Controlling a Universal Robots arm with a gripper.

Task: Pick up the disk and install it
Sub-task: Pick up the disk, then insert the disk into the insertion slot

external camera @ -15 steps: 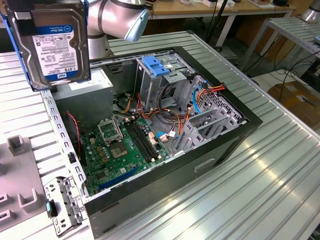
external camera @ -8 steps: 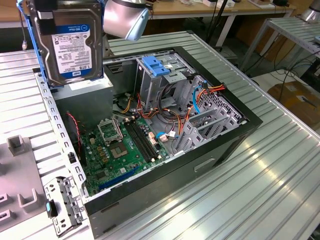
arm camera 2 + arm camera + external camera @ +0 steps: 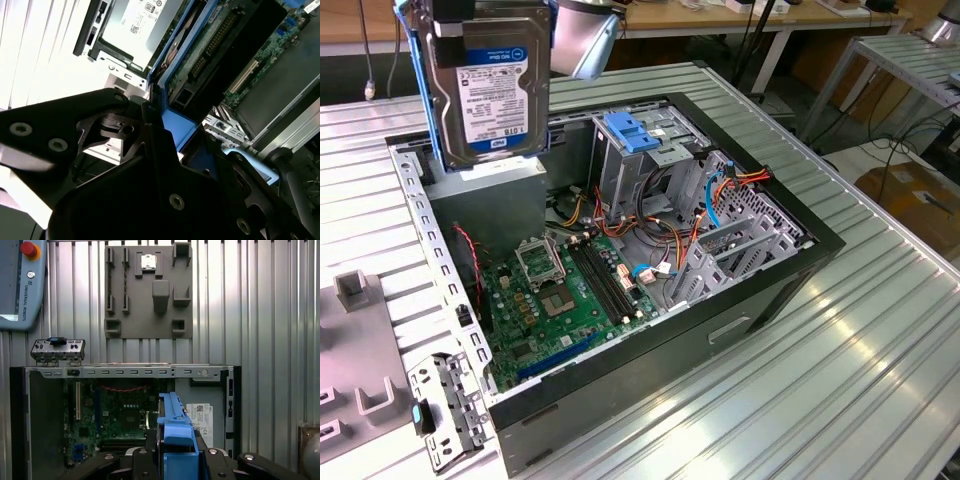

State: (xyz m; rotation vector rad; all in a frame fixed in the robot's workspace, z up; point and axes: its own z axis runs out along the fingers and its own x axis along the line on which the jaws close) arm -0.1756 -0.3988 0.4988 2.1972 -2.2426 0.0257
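Note:
The disk (image 3: 485, 90), a silver drive with a white-and-blue label in a bright blue carrier rail, hangs upright above the back left corner of the open computer case (image 3: 760, 290). My gripper (image 3: 470, 25) is shut on its top edge. In the first wrist view the disk (image 3: 174, 432) is seen edge-on between the black fingers (image 3: 142, 460), over the case's interior. In the second wrist view the gripper (image 3: 152, 117) clamps the blue rail (image 3: 175, 125). The drive cage (image 3: 640, 150) with a blue latch stands at the case's far side.
A grey metal box with a white label (image 3: 485, 200) sits directly under the disk. The green motherboard (image 3: 560, 290) and coloured cables (image 3: 670, 240) lie in the case. A grey fixture plate (image 3: 147, 290), a metal bracket (image 3: 445, 415) and a teach pendant (image 3: 20, 285) rest on the ribbed table.

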